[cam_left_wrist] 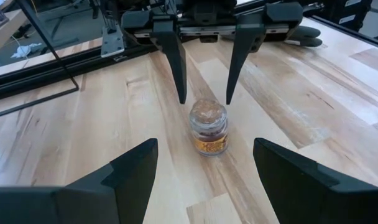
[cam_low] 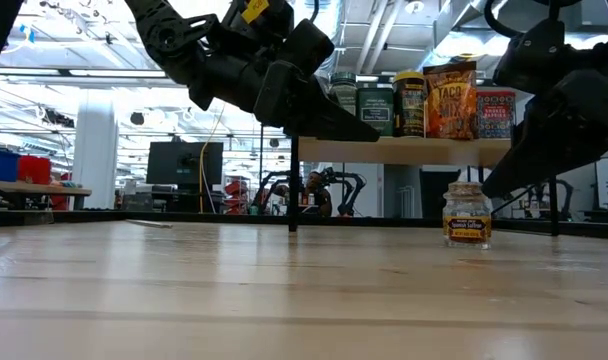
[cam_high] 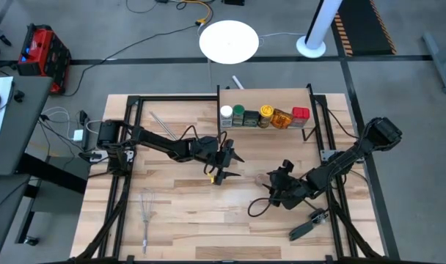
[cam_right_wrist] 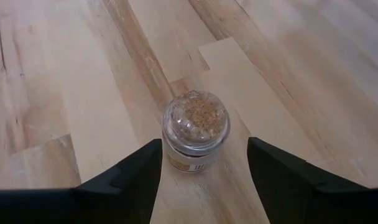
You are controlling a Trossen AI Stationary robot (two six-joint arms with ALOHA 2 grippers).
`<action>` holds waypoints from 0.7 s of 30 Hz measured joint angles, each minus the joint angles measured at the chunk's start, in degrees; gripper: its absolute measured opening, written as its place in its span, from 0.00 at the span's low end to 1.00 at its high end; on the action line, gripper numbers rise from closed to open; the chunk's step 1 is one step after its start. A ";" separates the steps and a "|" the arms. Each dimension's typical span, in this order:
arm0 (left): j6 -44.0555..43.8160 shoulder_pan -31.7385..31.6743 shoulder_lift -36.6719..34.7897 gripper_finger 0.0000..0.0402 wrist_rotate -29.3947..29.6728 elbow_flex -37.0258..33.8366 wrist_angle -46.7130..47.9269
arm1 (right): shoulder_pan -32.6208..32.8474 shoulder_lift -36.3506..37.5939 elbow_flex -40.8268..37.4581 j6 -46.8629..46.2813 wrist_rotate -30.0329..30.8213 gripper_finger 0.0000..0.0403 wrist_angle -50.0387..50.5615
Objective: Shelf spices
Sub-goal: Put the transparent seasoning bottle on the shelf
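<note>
Far over on the left of the table a wire whisk [cam_high: 146, 213] lies by itself, no part of this job. The left gripper [cam_high: 229, 164] hangs over the middle of the table with its fingers spread wide and nothing between them. It is aimed at a small glass jar [cam_low: 467, 213] of yellowish spice, which stands upright on the planks just ahead of it.

Behind that, the shelf [cam_high: 263, 95] already carries a row along its front edge: a white-capped jar [cam_high: 227, 114], a green-capped one [cam_high: 238, 115], a dark square tin [cam_high: 251, 117], a yellow-capped jar [cam_high: 265, 114], an orange packet [cam_high: 282, 119] and a red tin [cam_high: 300, 116]. Some bare board shows behind the row.

The right gripper [cam_high: 276, 185] faces the same jar from the other side. Its fingers are parted with one either side of the jar, and from what I can see neither touches the glass. A black-handled tool [cam_high: 305, 226] lies near the table's right front corner.

So I take this glass jar to be the last spice to go up, and the step in hand is getting hold of it. The next move calls for one gripper to close squarely on the jar's body, not its rounded lid. It then has to lift clear of the planks, carry the jar up over the row and set it on the free board without knocking a neighbour.
</note>
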State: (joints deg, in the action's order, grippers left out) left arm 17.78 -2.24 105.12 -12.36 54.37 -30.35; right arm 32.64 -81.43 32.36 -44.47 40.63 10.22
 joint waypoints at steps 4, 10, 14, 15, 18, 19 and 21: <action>0.00 0.00 0.00 0.64 -0.02 0.00 0.02 | -0.14 0.00 0.00 0.94 -0.08 0.59 -0.19; 0.04 0.00 0.00 0.64 -0.03 -0.02 0.13 | -1.39 -1.79 0.03 6.38 -0.73 0.59 -5.68; 0.04 0.00 0.00 0.64 -0.04 -0.02 0.14 | -2.07 -3.47 0.04 7.43 -1.01 0.59 -6.84; 0.04 0.00 0.00 0.64 -0.04 -0.03 0.17 | -2.09 -3.77 0.04 7.45 -0.97 0.59 -6.84; 0.07 0.00 0.00 0.64 -0.04 -0.04 0.22 | -2.08 -4.13 0.04 7.69 -0.97 0.59 -7.20; 0.07 0.00 0.00 0.64 -0.04 -0.04 0.22 | -2.08 -4.13 0.04 7.72 -0.95 0.59 -7.29; 0.07 0.00 0.00 0.64 -0.04 -0.04 0.24 | -2.31 -4.13 0.04 8.45 -0.95 0.59 -7.45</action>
State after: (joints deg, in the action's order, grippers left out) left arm 17.85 -2.24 105.12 -12.40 54.33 -30.11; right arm 30.33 -85.56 32.40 -36.01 39.68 2.77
